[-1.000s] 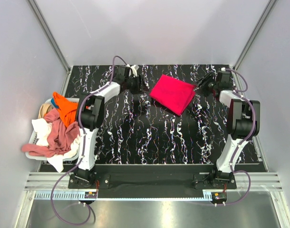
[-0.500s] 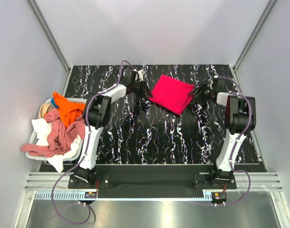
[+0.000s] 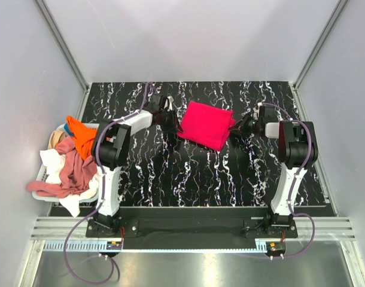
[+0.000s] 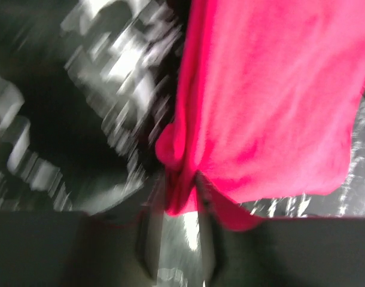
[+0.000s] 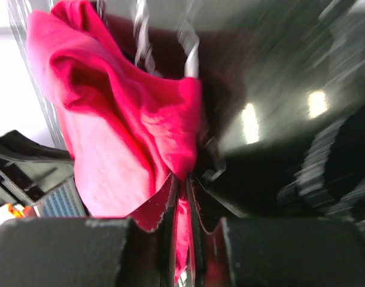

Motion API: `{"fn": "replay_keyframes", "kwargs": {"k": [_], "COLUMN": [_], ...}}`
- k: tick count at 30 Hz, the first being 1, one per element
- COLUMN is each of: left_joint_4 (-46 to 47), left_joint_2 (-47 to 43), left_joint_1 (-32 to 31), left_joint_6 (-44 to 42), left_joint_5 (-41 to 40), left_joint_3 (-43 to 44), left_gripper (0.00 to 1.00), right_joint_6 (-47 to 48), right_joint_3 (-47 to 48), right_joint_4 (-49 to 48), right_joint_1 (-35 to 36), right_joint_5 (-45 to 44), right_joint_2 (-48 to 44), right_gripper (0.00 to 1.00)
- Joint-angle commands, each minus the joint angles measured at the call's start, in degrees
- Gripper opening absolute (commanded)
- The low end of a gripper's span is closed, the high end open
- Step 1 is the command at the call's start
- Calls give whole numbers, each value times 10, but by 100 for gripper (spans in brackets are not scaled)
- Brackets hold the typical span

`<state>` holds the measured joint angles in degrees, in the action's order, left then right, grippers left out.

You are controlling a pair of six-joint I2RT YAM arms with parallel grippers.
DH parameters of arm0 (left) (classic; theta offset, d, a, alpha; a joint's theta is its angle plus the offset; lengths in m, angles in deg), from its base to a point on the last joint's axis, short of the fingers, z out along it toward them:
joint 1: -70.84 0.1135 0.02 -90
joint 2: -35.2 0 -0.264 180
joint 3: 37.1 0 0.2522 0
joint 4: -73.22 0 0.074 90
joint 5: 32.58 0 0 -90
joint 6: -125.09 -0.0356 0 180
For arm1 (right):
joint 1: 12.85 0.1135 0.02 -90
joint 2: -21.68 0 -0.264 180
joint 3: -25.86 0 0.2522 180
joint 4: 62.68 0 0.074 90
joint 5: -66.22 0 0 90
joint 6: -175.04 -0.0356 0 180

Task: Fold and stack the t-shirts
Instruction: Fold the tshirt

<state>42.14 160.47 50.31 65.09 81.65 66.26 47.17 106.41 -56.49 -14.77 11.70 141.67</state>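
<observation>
The pinkish-red t-shirt (image 3: pixel 206 125), folded to a compact rectangle, sits at the middle back of the black marbled table (image 3: pixel 188 173). My left gripper (image 3: pixel 178 124) is shut on its left edge; the wrist view shows red cloth (image 4: pixel 272 95) pinched between the fingers (image 4: pixel 151 230). My right gripper (image 3: pixel 235 126) is shut on its right edge; its wrist view shows the cloth (image 5: pixel 110 119) clamped between the fingers (image 5: pixel 168 209). Both wrist views are blurred. The other t-shirts, orange (image 3: pixel 82 135), dusty pink (image 3: pixel 72 170), white and beige, lie heaped at the left.
A white basket (image 3: pixel 41 192) holding the heap of shirts stands off the table's left edge. Grey walls close in the back and sides. The arm bases stand at the near edge.
Both grippers have moved nearer, taking hold of the red shirt's left and right edges. The shirt has shifted slightly left and toward the near side and turned squarer.
</observation>
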Motion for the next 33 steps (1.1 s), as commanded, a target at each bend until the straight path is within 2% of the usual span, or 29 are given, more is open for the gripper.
{"fn": "replay_keyframes", "kwargs": {"k": [1, 3, 6, 9, 10, 11, 12, 16, 22, 25, 30, 33], "left_joint_4": [-74, -81, -83, -84, -83, -83, -83, -76, -74, -74, -71, -70], "left_joint_2": [-97, -158, -187, -201, -201, -194, -188, -148, -51, -21, 19, 39], "left_joint_1": [3, -1, -18, -59, -87, -103, -119, -195, -255, -262, -267, -274], "left_joint_6": [-13, -23, -38, -49, -56, -61, -68, -97, -135, -130, -136, -148], "left_joint_5": [-123, -145, -153, -160, -172, -182, -192, -240, -333, -363, -355, -351], "left_joint_3": [-43, -58, -52, -31, -24, -17, 1, 48, 136, 159, 187, 196], "left_gripper": [37, 43, 46, 46, 46, 46, 46, 47, 48, 49, 50, 51], "right_joint_6": [-16, -39, -54, -70, -65, -63, -64, -79, -109, -119, -127, -132], "right_joint_3": [-49, -109, -147, -187, -193, -195, -198, -210, -196, -188, -184, -181], "right_joint_4": [-48, -76, -89, -103, -79, -64, -53, -43, -46, -49, -100, -98], "right_joint_1": [50, 75, 90, 93, 93, 94, 93, 93, 93, 93, 93, 93], "right_joint_5": [13, 0, -12, -21, -30, -54, -67, -103, -128, -127, -106, -106], "right_joint_2": [-55, -92, -120, -159, -170, -182, -203, -239, -228, -212, -167, -144], "right_gripper": [16, 17, 21, 29, 32, 41, 42, 42, 33, 32, 32, 31]}}
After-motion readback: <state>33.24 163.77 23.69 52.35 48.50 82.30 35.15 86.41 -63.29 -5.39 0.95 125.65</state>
